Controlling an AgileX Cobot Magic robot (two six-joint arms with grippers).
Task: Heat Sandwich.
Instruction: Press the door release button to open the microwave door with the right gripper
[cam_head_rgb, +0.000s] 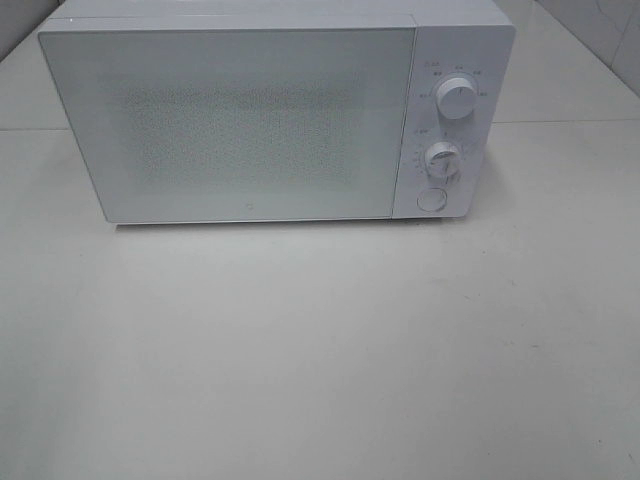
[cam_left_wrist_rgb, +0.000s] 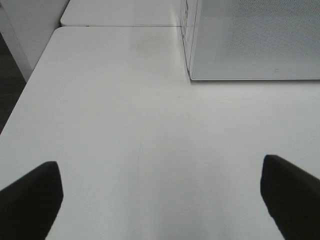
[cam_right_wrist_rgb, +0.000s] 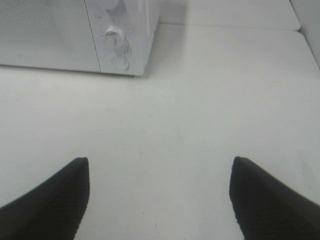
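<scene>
We could read no brand. The tiny print ringing the upper dial (cam_head_rgb: 458, 101) and the lower dial (cam_head_rgb: 441, 159) of the microwave (cam_head_rgb: 250, 30) was too small and blurred to make out, and a faint mark low on the door (cam_head_rgb: 230, 120) was no clearer.

The microwave was a white, boxy unit with softly rounded corners. Its door was shut, a flat, pale, glossy panel with a fine dotted mesh across the middle that hid the inside. Below the dials sat a round button (cam_head_rgb: 432, 199). The unit stood on a smooth, matte white table (cam_head_rgb: 320, 350).

We saw the sandwich in none of the views, and we could not tell whether it lay behind the shut door.

The left gripper (cam_left_wrist_rgb: 160, 165) hung over bare table near the microwave's door-side corner. Its black fingers (cam_left_wrist_rgb: 30, 200) were spread wide and grasped nothing. The right gripper (cam_right_wrist_rgb: 160, 161) hung near the dial side, its fingers (cam_right_wrist_rgb: 50, 200) likewise released. Only the finger ends showed; the frame edges cut off the rest.
</scene>
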